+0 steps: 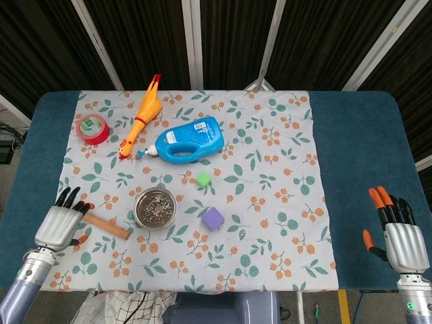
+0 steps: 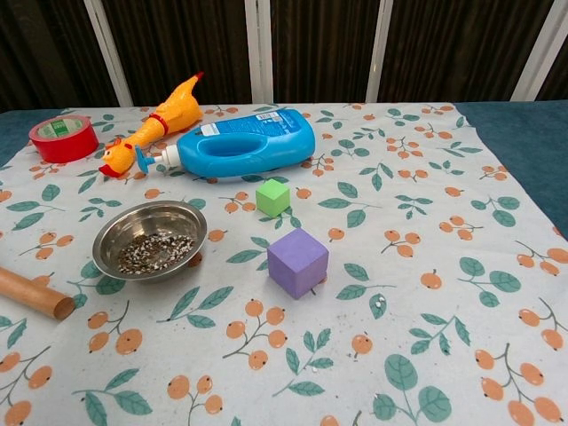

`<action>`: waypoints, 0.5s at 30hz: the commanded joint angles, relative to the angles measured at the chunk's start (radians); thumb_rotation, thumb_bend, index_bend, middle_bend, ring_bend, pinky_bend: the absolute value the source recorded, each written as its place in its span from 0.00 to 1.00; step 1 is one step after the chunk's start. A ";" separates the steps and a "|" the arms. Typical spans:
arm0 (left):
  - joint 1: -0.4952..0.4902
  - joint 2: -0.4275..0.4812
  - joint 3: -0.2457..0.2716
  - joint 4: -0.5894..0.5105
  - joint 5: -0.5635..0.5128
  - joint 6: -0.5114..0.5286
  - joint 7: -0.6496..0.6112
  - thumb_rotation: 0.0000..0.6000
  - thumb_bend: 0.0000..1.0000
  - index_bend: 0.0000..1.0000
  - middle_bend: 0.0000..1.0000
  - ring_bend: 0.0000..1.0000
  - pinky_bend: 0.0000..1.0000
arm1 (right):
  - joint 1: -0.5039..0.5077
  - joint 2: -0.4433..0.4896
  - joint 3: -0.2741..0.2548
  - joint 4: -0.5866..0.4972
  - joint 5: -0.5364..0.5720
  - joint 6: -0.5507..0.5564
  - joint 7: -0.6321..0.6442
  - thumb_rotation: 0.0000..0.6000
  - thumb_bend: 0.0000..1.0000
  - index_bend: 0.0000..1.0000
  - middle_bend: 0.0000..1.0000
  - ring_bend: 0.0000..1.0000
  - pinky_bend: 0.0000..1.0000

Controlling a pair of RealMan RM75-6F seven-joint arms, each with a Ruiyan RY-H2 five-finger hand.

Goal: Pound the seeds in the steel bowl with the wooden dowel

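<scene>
Blue table (image 1: 358, 142), floral cloth (image 1: 270, 169) spread flat on top

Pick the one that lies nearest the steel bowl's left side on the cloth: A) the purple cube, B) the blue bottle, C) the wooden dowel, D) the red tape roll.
C: the dowel lies just left of the bowl, with the left hand over its far end; the tape and bottle sit farther back, and the purple cube is on the bowl's right.
</scene>
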 commanded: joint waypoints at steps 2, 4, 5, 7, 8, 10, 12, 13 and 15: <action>-0.027 -0.052 0.001 0.017 -0.025 -0.032 0.063 1.00 0.25 0.34 0.36 0.02 0.00 | 0.000 0.000 0.000 0.000 0.001 -0.001 0.001 1.00 0.47 0.00 0.00 0.00 0.00; -0.036 -0.068 0.000 0.021 -0.032 -0.042 0.084 1.00 0.26 0.34 0.37 0.02 0.00 | 0.001 0.000 0.001 -0.001 0.002 -0.002 0.002 1.00 0.47 0.00 0.00 0.00 0.00; -0.040 -0.075 -0.001 0.023 -0.036 -0.046 0.092 1.00 0.26 0.35 0.37 0.02 0.00 | 0.001 0.000 0.001 -0.001 0.002 -0.003 0.002 1.00 0.47 0.00 0.00 0.00 0.00; -0.048 -0.092 -0.001 0.024 -0.045 -0.055 0.109 1.00 0.27 0.35 0.38 0.02 0.00 | 0.001 0.001 0.001 -0.001 0.003 -0.003 0.003 1.00 0.47 0.00 0.00 0.00 0.00; -0.051 -0.098 0.000 0.026 -0.048 -0.058 0.117 1.00 0.27 0.35 0.39 0.02 0.00 | 0.001 0.001 0.001 -0.001 0.003 -0.004 0.003 1.00 0.47 0.00 0.00 0.00 0.00; -0.056 -0.109 0.001 0.030 -0.055 -0.063 0.132 1.00 0.27 0.36 0.40 0.03 0.00 | 0.001 0.001 0.001 -0.002 0.004 -0.005 0.005 1.00 0.47 0.00 0.00 0.00 0.00; -0.061 -0.121 0.001 0.033 -0.065 -0.068 0.142 1.00 0.27 0.37 0.41 0.03 0.00 | 0.003 0.002 0.002 -0.002 0.006 -0.007 0.006 1.00 0.47 0.00 0.00 0.00 0.00; -0.062 -0.124 0.002 0.035 -0.068 -0.069 0.144 1.00 0.27 0.37 0.42 0.04 0.00 | 0.003 0.002 0.003 -0.002 0.006 -0.008 0.007 1.00 0.47 0.00 0.00 0.00 0.00; -0.066 -0.130 0.002 0.036 -0.073 -0.073 0.147 1.00 0.28 0.38 0.43 0.04 0.00 | 0.004 0.002 0.003 -0.002 0.007 -0.010 0.007 1.00 0.47 0.00 0.00 0.00 0.00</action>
